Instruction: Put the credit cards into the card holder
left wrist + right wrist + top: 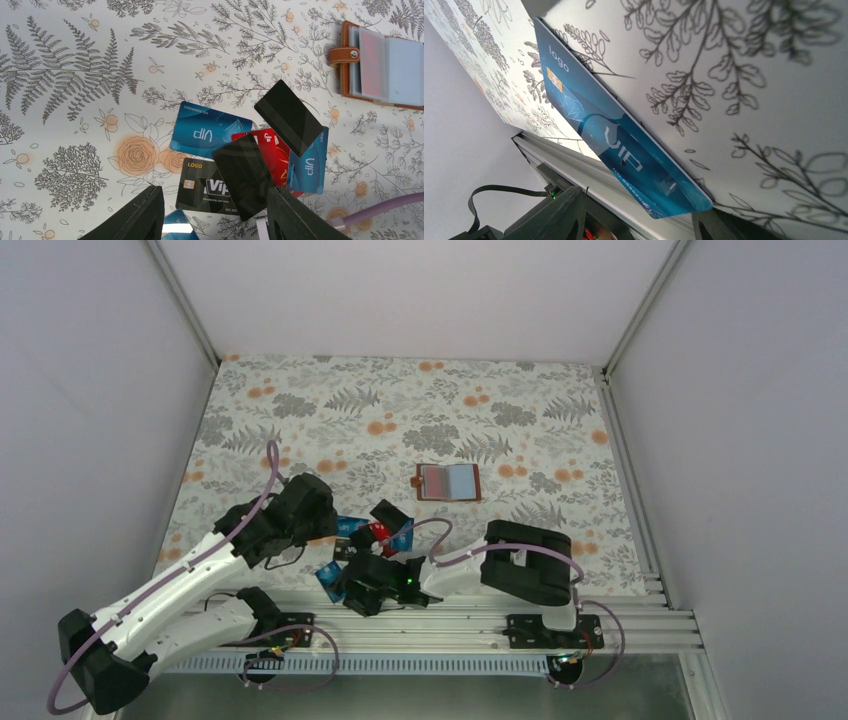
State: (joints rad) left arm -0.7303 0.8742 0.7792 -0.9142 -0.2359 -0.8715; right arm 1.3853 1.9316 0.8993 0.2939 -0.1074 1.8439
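Overlap is the chief hazard. In the left wrist view the credit cards (250, 155) lie in a loose fan at centre frame, with blue, black and red pieces partly stacked on one another, flat on the patterned cloth (75, 75). The left gripper (215, 192) hangs over the fan with jaws part open and nothing between them. Closing here would likely catch two cards at once. It could also skid the black card (207, 189) under its neighbours, since thin plastic lying flat offers little edge to grip.

The right gripper (636, 207) is likewise released. A lone blue card (619, 145) is tilted up between its fingers, close to the table edge (574, 167) and across the centre of that view. A push from the wrong side could slide it off the cloth.

The card holder (448, 482) lies open at centre right of the top view, well apart from the cards and unrestrained. Judged risk: inserting a card one-handed would shove the holder away or buckle its clear sleeve (395, 65).
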